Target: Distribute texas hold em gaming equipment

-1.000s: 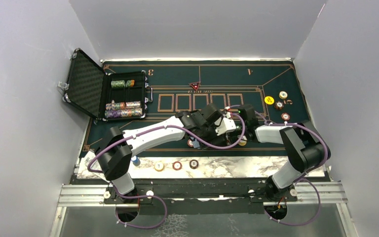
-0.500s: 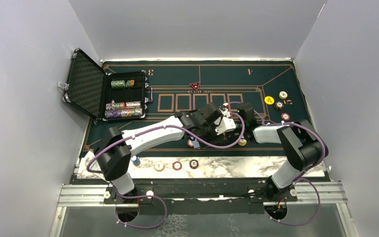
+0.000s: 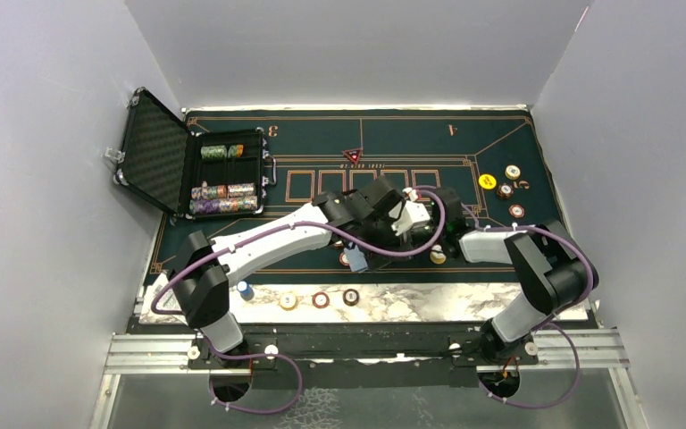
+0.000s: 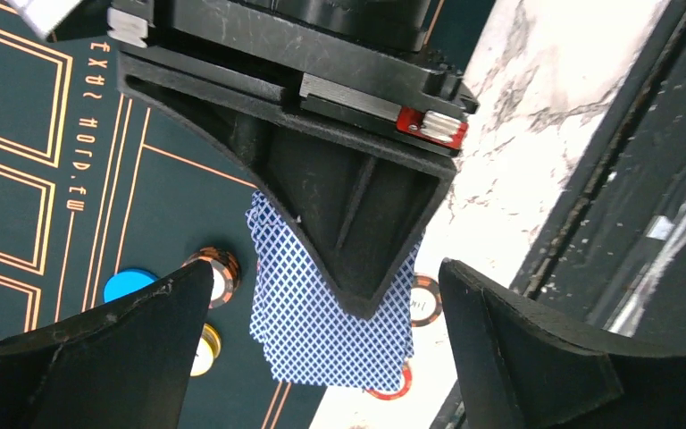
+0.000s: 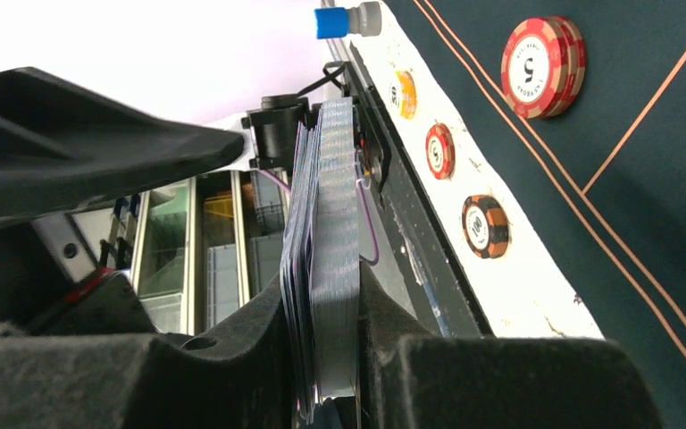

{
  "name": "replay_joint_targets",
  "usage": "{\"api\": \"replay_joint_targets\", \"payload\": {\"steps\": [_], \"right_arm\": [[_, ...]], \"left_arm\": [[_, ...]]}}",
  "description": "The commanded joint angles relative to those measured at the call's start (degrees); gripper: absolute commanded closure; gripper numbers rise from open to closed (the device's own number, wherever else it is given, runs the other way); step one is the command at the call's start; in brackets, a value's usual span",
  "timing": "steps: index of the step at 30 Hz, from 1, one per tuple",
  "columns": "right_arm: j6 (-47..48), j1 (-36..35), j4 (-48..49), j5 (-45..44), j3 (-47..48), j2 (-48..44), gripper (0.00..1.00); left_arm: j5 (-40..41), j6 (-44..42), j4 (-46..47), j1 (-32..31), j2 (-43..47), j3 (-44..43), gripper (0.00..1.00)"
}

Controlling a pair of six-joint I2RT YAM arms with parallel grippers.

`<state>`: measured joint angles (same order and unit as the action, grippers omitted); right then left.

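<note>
Clearly right end effector (image 5: 326,313) clamps the card deck (image 5: 330,206); left end effector (image 4: 326,281) apparently spread.

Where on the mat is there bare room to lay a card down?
Bare: the far mat strip beyond the red marker; the left outlined boxes by the case. Crowded: the right edge with chips, and the middle, where the right claw holds the cards by the left claw.

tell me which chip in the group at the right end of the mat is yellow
The leftmost chip of the four is plain yellow. Two of the other three chips are red-brown and white; the farthest is pale yellow and white.
</note>
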<state>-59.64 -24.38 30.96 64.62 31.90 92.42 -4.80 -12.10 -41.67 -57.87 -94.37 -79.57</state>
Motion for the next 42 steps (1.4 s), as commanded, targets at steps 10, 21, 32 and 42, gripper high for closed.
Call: {"api": "replay_joint_targets", "payload": {"steps": [10, 21, 32, 42], "right_arm": [[1.5, -0.3, -12.8, 7.1, 8.8, -4.4, 0.99], [4.9, -0.5, -20.1, 7.8, 10.7, -7.2, 0.99], [8.0, -0.6, -22.9, 7.2, 12.2, -8.1, 0.99], [8.5, -1.2, -26.6, 6.6, 16.8, -6.7, 0.99]], "left_arm": [[-5.2, 4.9, -8.0, 0.0, 3.0, -3.1, 0.01], [-0.1, 5.9, -5.9, 1.5, 8.4, 0.4, 0.01], [-9.4, 10.1, -2.3, 6.2, 10.6, 1.8, 0.01], [-10.1, 6.2, -2.8, 6.2, 8.3, 1.8, 0.01]]}}
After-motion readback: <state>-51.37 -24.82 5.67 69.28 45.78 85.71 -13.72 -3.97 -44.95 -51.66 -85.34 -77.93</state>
